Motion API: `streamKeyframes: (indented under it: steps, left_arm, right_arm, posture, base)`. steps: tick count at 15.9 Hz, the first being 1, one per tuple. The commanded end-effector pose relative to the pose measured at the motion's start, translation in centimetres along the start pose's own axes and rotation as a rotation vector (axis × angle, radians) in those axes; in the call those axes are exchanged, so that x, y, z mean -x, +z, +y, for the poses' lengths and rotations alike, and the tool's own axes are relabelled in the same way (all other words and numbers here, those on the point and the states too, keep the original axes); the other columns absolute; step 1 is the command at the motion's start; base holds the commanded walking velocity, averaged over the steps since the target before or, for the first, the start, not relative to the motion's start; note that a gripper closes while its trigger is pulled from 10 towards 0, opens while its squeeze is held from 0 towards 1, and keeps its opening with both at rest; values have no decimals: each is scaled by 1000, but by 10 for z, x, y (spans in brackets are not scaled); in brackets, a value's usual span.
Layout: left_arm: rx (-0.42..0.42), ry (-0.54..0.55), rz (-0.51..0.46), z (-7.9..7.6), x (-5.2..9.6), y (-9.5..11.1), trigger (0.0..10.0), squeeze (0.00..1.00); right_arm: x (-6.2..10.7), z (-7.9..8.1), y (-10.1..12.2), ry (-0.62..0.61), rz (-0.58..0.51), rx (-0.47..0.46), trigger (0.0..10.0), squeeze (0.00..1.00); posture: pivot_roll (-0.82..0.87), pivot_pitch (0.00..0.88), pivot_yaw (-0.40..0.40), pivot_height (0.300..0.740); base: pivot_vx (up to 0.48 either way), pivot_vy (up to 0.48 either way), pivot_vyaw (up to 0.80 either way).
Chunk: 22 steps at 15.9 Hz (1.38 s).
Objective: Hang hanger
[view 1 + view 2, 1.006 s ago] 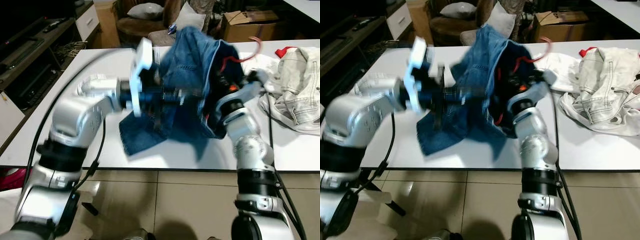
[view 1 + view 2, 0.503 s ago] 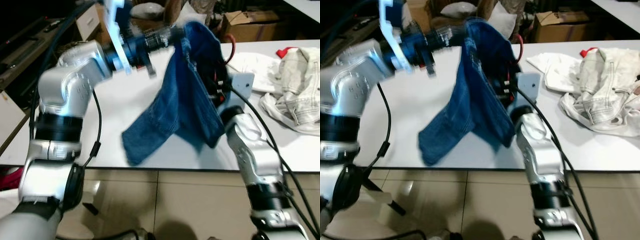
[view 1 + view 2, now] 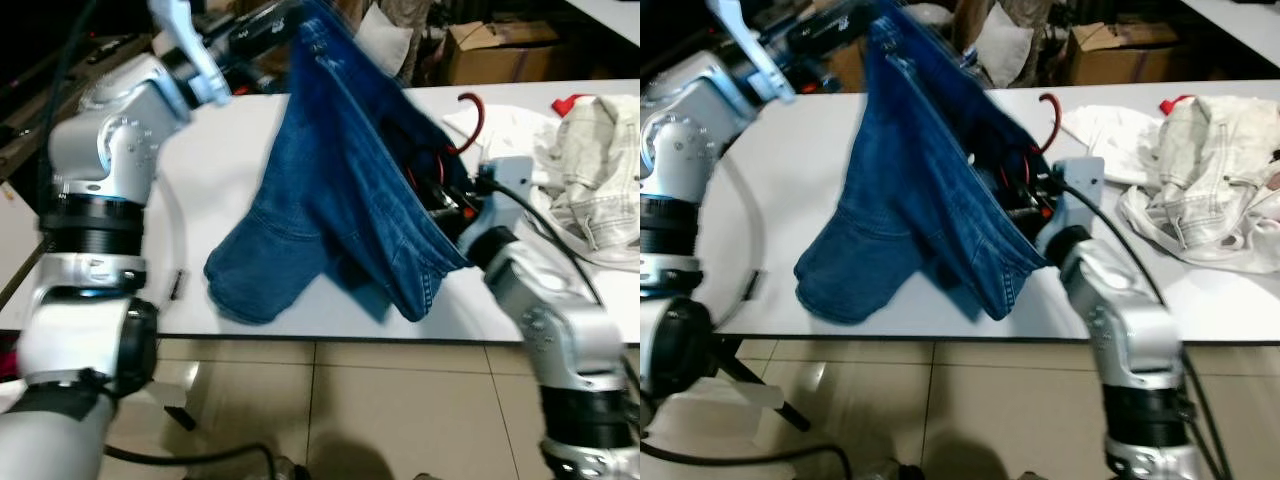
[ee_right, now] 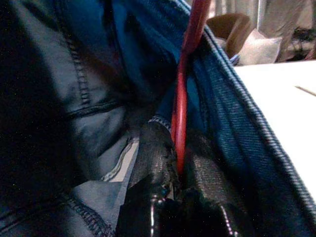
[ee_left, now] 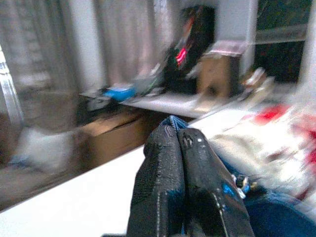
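A pair of blue jeans (image 3: 335, 190) hangs stretched between my two arms over the white table (image 3: 215, 170). My left gripper (image 5: 177, 131) is raised high at the back left, shut on the jeans' top edge (image 5: 170, 120). Low on the right, my right gripper (image 4: 177, 145) sits inside the jeans, shut on the thin red hanger (image 4: 181, 108). The hanger's red hook (image 3: 472, 108) sticks out of the denim above my right wrist. The jeans' lower end (image 3: 250, 285) rests on the table near its front edge.
A heap of white clothes (image 3: 590, 180) lies on the table's right side. Behind the table stand a cardboard box (image 3: 500, 45) and an armchair with cushions. A low dark TV bench (image 3: 40, 100) runs along the left. Tiled floor (image 3: 330, 410) lies below the table's front edge.
My left arm swung up and back to the left, lifting the jeans' top edge high. The denim unfolded and stretched out. My right gripper stayed nearly in place with the hanger.
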<state>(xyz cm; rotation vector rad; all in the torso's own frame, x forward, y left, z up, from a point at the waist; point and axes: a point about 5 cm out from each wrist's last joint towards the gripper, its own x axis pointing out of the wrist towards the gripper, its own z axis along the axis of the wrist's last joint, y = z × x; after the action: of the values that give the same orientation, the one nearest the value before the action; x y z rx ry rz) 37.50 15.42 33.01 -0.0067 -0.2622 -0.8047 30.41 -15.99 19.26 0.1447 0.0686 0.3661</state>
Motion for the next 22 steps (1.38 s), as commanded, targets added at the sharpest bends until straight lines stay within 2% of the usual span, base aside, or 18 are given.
streamKeyframes:
  steps: [1, 2, 4, 6, 7, 8, 9, 10, 11, 12, 13, 14, 16, 17, 18, 19, 21, 22]
  left_arm:
    - [-101, 118, 90, 14, 8, -14, 0, 0]
    - [-118, 173, 203, 20, 14, -42, 0, 0]
    - [-128, 255, 420, 25, 33, -100, 0, 0]
    - [-108, 254, 613, 11, 57, -163, 0, 0]
    - [-100, 245, 646, 6, 62, -175, 0, 0]
    - [-52, 233, 689, -7, 73, -200, 0, 0]
    - [-30, 230, 699, -11, 76, -207, 0, 0]
    - [28, 203, 702, -25, 81, -223, 0, 0]
    - [99, 145, 664, -42, 82, -233, 824, 0]
    - [182, 144, 599, -50, 82, -235, 10000, 0]
    - [261, 170, 522, -48, 84, -230, 10000, 373]
    - [297, 171, 436, -46, 88, -220, 10000, 1000]
    - [356, 140, 334, -46, 92, -205, 10000, 1000]
    - [356, 140, 334, -46, 92, -205, 10000, 1000]
    - [411, 151, 249, -44, 96, -193, 10000, 1000]
    - [431, 163, 193, -41, 101, -181, 10000, 1000]
    - [437, 197, 131, -37, 110, -162, 10000, 1000]
    - [377, 279, 101, -28, 117, -143, 10000, 1000]
  right_arm:
    - [6, 5, 14, 69, -4, -14, 10000, 0]
    - [11, 7, 29, 113, -20, -32, 10000, 0]
    - [18, 4, 45, 128, -8, -35, 10000, 0]
    - [21, 14, 55, 173, -31, -130, 10000, 0]
    - [21, 16, 56, 180, -32, -139, 10000, 0]
    - [23, 20, 58, 189, -33, -161, 10000, 0]
    - [23, 21, 59, 192, -34, -169, 10000, 0]
    - [24, 26, 62, 214, -35, -194, 10000, 0]
    - [25, 28, 62, 213, -25, -231, 10000, 0]
    - [25, 29, 60, 199, -8, -238, 10000, 0]
    - [25, 29, 60, 186, -24, -252, 10000, 0]
    - [22, 24, 61, 122, -53, -272, 10000, 0]
    - [19, 17, 61, 47, -58, -264, 10000, 0]
    - [19, 17, 61, 47, -58, -264, 10000, 0]
    - [18, 15, 60, 29, -27, -265, 10000, 0]
    - [17, 13, 58, 24, -2, -236, 10000, 0]
    - [17, 13, 52, 0, 21, -171, 10000, 0]
    - [17, 11, 52, -14, 15, -146, 10000, 0]
  posture:
    - [-114, 0, 92, 740]
    - [-114, 0, 89, 740]
    - [-113, 0, 88, 740]
    - [-128, 0, 94, 740]
    - [-128, 0, 94, 740]
    - [-136, 0, 97, 740]
    - [-136, 0, 97, 740]
    - [-136, 0, 99, 740]
    - [-133, 0, 96, 740]
    - [-134, 0, 89, 740]
    - [-135, 0, 85, 740]
    - [-134, 0, 72, 740]
    - [-134, 0, 67, 740]
    - [-134, 0, 67, 740]
    - [-124, 7, 81, 740]
    - [-119, 6, 70, 740]
    - [-123, 0, 65, 740]
    - [-110, 0, 42, 740]
  base:
    - [0, 0, 0]
    - [0, 0, 0]
    - [0, 0, 0]
    - [0, 0, 0]
    - [0, 0, 0]
    - [0, 0, 0]
    - [0, 0, 0]
    - [0, 0, 0]
    - [0, 0, 0]
    - [0, 0, 0]
    - [0, 0, 0]
    - [0, 0, 0]
    - [0, 0, 0]
    - [0, 0, 0]
    - [0, 0, 0]
    - [0, 0, 0]
    - [0, 0, 0]
    - [0, 0, 0]
